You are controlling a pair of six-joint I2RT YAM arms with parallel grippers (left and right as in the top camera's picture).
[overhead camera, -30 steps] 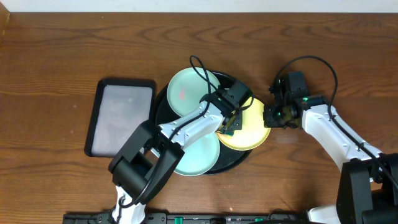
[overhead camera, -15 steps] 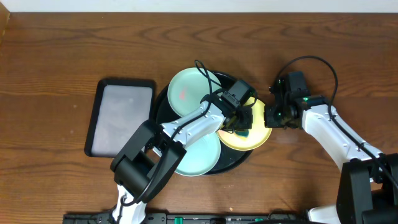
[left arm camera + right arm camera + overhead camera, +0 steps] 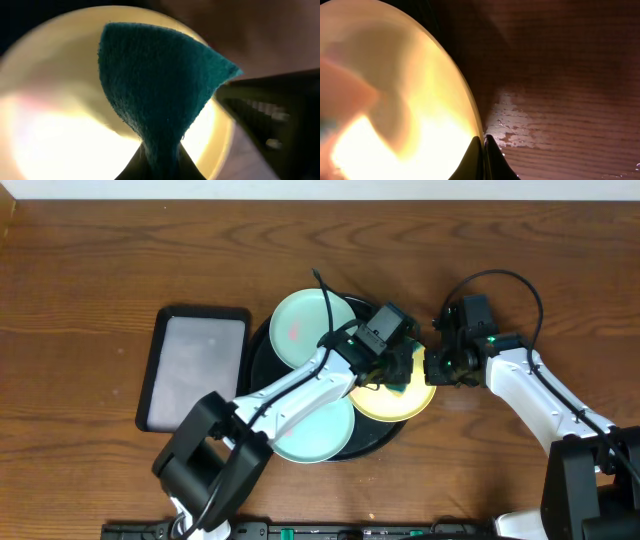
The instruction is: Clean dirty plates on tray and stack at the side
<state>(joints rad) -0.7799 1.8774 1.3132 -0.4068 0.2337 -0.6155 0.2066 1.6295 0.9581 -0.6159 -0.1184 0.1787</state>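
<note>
Nearest us, the near mint plate lies flat on the front of the round tray, with a pink smear on it.

Next comes the yellow plate, on the tray's right side, its outer edge reaching past the raised rim and over the wooden surface. The left jaws are closed on a teal cloth, which fans out above them in the left wrist view and hangs clear above the plate's face. The right jaws are closed too, and in the right wrist view their tips meet right at the plate's rim, so we judge that they pinch it to steady it. A wet patch glistens on the wood just beside that edge.

We expect these plates to be light, thin and stiff. Their glossy plastic will be slippery when wet, so a plate will skate under the cloth unless it is held. The rim is the only place to take hold, and the pinch should seat well onto the lip, not just on its edge.

Farther off, the far mint plate sits at the tray's back left with a reddish smear on it. The rectangular tray lies left of the round one.
</note>
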